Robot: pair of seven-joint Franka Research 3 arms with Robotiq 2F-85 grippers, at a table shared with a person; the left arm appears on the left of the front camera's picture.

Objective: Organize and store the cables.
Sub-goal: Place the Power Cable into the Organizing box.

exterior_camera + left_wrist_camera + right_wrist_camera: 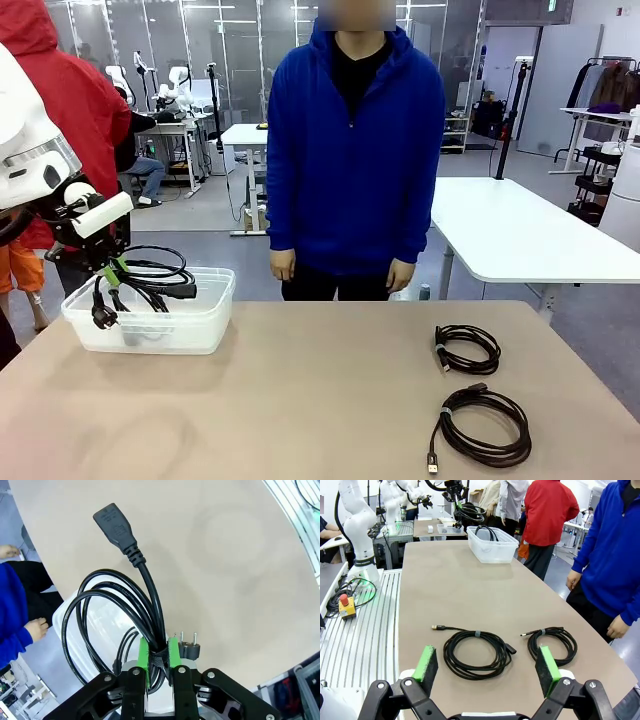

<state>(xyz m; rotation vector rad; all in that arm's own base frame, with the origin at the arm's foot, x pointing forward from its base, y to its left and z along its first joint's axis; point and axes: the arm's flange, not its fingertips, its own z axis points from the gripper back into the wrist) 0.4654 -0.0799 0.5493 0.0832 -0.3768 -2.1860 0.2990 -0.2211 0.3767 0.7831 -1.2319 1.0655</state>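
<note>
A coiled black power cable (116,527) is gripped at its strap by the closed left tool (159,642) over the clear plastic bin (200,325), while the right tool (485,652) is held wide open above two coiled USB cables (477,633) laid on the table (470,590).

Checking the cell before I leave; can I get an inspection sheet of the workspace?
Surface: tan table, holds bin and cables.
Job's things: clear bin at far left, stored cord inside.
Clutter: nothing seen.
Grippers: left gripper shut on power cord above the bin; right gripper open above the table.
Cables: far coil and near coil lie apart on the right.
Surroundings: person in blue at far edge; person in red left.
</note>
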